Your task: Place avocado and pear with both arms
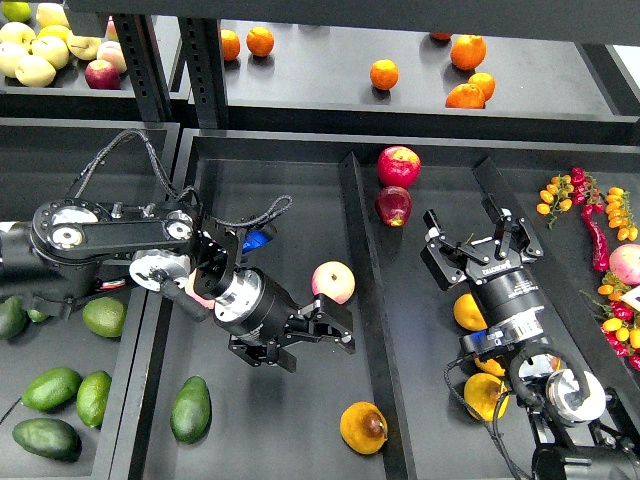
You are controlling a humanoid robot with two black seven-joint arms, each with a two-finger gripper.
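Note:
The avocado (190, 408), dark green and elongated, lies in the middle tray near the front left. The pear (362, 427), orange-yellow with a brown blotch, lies at the front right of the same tray, next to the divider. My left gripper (308, 342) hovers above the tray between them, open and empty, up and to the right of the avocado and up and to the left of the pear. My right gripper (474, 232) is open and empty over the right tray, far from both fruits.
A yellow-red apple (333, 282) lies just beyond the left gripper. A raised divider (362, 270) separates the middle and right trays. Two red apples (396, 185) and yellow pears (470, 312) are in the right tray. Lighter avocados (52, 388) fill the left tray. Oranges (467, 72) sit on the upper shelf.

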